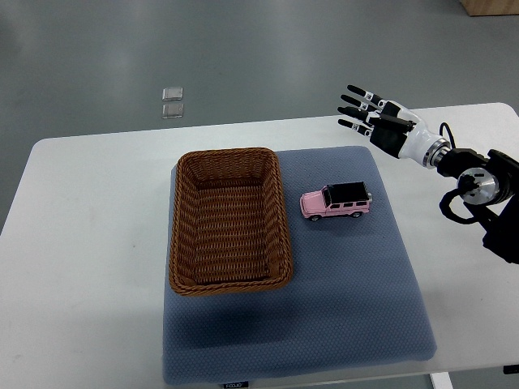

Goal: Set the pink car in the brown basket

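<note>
A pink toy car (336,201) with a black roof stands on its wheels on the blue mat (349,300), just right of the brown wicker basket (280,219). The basket is rectangular and holds nothing. My right hand (366,113) is above the table's far edge, up and to the right of the car and well apart from it. Its fingers are spread, pointing left, and hold nothing. The right arm comes in from the right edge. The left arm does not show.
The mat lies on a white table (89,243). Two small clear square items (172,102) lie on the grey floor beyond the table. A wooden corner (491,6) shows at the top right.
</note>
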`<state>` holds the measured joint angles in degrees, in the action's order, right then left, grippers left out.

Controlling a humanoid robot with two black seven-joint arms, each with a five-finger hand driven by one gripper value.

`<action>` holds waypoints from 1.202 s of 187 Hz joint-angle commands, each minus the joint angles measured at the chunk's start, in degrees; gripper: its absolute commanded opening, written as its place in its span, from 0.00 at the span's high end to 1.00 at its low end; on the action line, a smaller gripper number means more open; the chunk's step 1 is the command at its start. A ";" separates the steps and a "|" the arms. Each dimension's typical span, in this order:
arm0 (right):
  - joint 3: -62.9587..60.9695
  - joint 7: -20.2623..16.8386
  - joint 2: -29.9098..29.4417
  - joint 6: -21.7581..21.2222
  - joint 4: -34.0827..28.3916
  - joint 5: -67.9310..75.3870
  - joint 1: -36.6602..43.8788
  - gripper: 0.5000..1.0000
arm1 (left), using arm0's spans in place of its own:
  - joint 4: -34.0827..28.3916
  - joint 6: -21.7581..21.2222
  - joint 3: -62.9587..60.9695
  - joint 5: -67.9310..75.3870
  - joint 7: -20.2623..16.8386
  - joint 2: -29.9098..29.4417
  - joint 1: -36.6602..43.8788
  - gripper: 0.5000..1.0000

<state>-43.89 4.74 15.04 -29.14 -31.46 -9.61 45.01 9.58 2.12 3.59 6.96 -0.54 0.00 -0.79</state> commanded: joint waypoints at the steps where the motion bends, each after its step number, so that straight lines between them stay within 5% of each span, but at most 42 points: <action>1: 0.12 0.01 -0.01 0.22 0.00 -0.24 0.17 0.15 | 0.00 -0.01 -0.08 -0.01 -0.07 0.00 0.00 0.00; 96: 0.03 0.45 1.13 -0.75 -0.09 -3.14 0.87 0.16 | -0.97 -0.62 0.01 -0.01 0.01 0.00 -0.17 0.00; 142: 0.03 7.83 1.31 -2.85 -0.44 -16.84 0.79 0.16 | -0.88 -0.62 -0.08 -0.01 0.01 0.00 -0.17 0.00; 160: 0.03 8.18 2.10 -5.86 -0.44 -21.06 1.05 0.16 | -0.97 -0.62 -0.08 -0.01 0.01 0.00 -0.17 0.00; 225: 0.21 11.70 5.53 -5.86 -2.55 -44.09 5.44 0.16 | -0.88 -0.62 -0.08 -0.01 0.01 0.00 -0.17 0.00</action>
<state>-43.75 15.18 19.48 -34.99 -32.43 -46.57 49.78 8.70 1.49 3.51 6.94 -0.53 0.00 -0.97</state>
